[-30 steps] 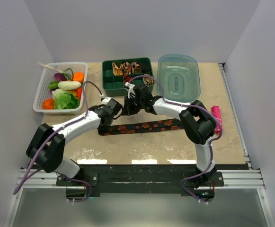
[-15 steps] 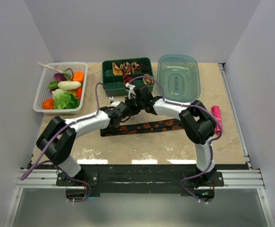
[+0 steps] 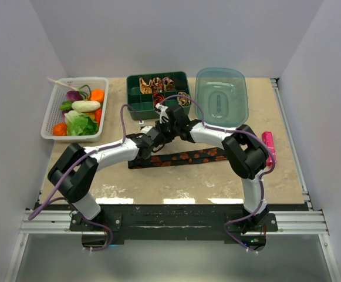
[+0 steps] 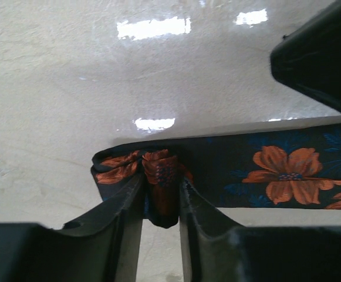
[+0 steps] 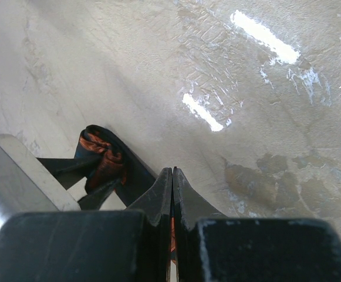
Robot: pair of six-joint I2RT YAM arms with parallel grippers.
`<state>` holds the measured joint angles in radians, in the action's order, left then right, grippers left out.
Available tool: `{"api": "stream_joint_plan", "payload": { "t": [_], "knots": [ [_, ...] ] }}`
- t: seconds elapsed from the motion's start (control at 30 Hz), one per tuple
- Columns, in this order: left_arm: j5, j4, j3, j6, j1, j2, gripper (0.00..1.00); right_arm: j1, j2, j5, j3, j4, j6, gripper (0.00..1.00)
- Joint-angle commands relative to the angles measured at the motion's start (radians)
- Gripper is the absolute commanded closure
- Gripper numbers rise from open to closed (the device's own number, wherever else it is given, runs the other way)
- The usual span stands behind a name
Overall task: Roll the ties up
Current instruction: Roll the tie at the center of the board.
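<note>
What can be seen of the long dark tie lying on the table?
The long tie is a narrow band of dark, slightly shiny woven fabric printed with orange flowers. It lies flat on the beige stone-look table, running left to right. Its left end is folded into a small bundle, pinched between the fingers of the left gripper.

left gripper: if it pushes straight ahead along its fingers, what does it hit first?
The tie: its folded end sits between the left gripper fingers. Past that, likely the table; depth is unclear.
</note>
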<state>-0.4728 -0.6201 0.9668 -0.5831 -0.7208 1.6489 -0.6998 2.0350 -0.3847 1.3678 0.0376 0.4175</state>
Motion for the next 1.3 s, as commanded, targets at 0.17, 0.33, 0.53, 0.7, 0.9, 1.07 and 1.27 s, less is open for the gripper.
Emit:
{"api": "stream_joint_plan", "payload": {
  "t": [0.17, 0.33, 0.53, 0.7, 0.9, 1.07, 1.27],
  "knots": [
    [0.086, 0.085, -0.033, -0.03, -0.005, -0.055, 0.54, 0.003, -0.018, -0.01, -0.012, -0.021, -0.017, 1.0],
    [0.109, 0.12, -0.048, -0.035, -0.005, -0.149, 0.5, 0.003, -0.03, -0.022, -0.016, -0.03, -0.022, 1.0],
    [0.155, 0.151, -0.068, -0.029, 0.026, -0.256, 0.41, -0.003, -0.055, -0.036, -0.029, -0.033, -0.022, 1.0],
    [0.265, 0.207, -0.125, -0.009, 0.118, -0.343, 0.4, -0.021, -0.081, -0.051, -0.032, -0.033, -0.022, 1.0],
    [0.433, 0.273, -0.223, 0.011, 0.285, -0.458, 0.33, -0.069, -0.099, -0.071, -0.021, -0.058, -0.019, 1.0],
    [0.552, 0.327, -0.303, 0.012, 0.409, -0.535, 0.16, -0.109, -0.087, -0.082, -0.009, -0.053, -0.031, 1.0],
    [0.781, 0.411, -0.411, 0.008, 0.57, -0.566, 0.14, -0.135, -0.075, -0.095, -0.009, -0.051, -0.043, 1.0]
  ]
}}
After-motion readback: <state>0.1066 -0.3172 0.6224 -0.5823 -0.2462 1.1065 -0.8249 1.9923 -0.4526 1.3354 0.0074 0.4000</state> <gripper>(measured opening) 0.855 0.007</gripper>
